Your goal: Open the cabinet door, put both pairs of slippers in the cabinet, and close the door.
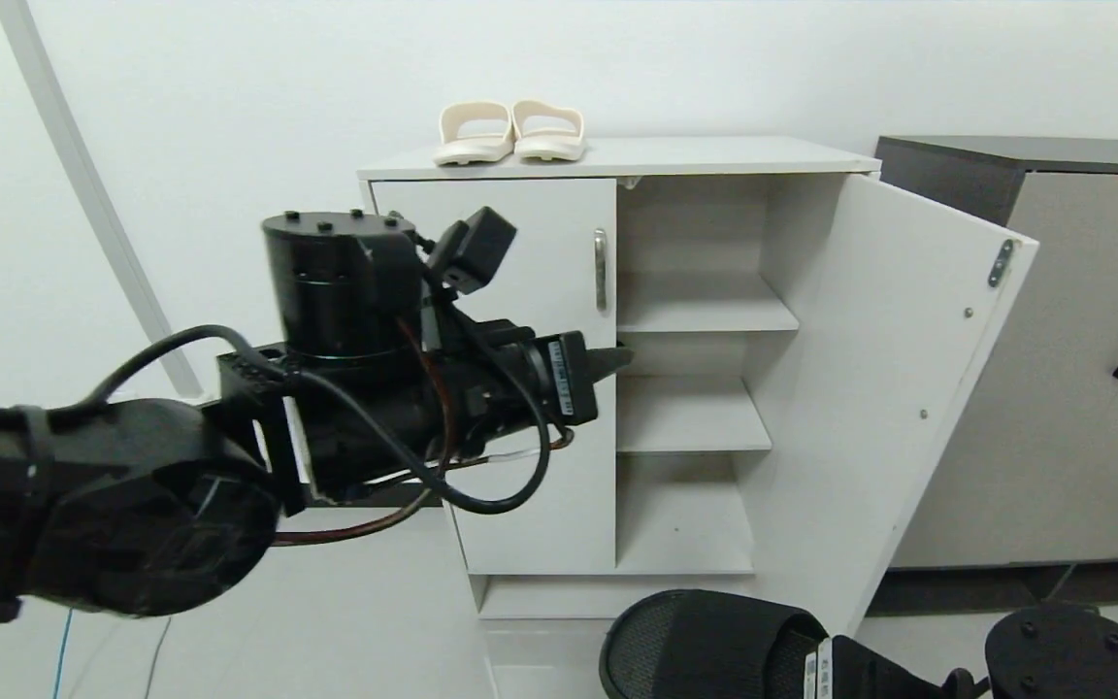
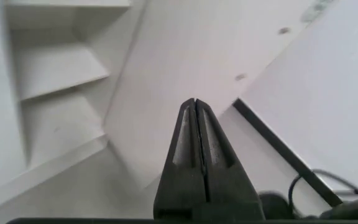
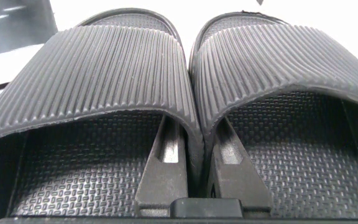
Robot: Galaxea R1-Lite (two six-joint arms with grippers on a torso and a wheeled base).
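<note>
Behind the work area a plain white wall (image 1: 229, 97) is seen, against which a white cabinet (image 1: 714, 155) is placed, with a grey cabinet (image 1: 1054, 340) just beside it on the robot's right. The right-hand cabinet door (image 1: 870, 388) is swung wide open, so that two shelves (image 1: 705, 311) and the bottom compartment are exposed. The left-hand door (image 1: 540, 505), fitted with a metal handle (image 1: 600, 269), is closed. One pair of cream slippers (image 1: 510, 132) is set side by side on the cabinet top, near its left end. The left gripper (image 1: 617, 359) is held level in front of the closed door, its tip at the edge of the open compartment between the two shelves; its fingers (image 2: 188, 143) are pressed together with nothing between them. The black slippers (image 1: 705, 646) are held low in front of the cabinet, outside it. The right gripper (image 3: 194, 127) is clamped on this pair, with one finger inserted in each slipper and the adjoining inner walls pinched together.
</note>
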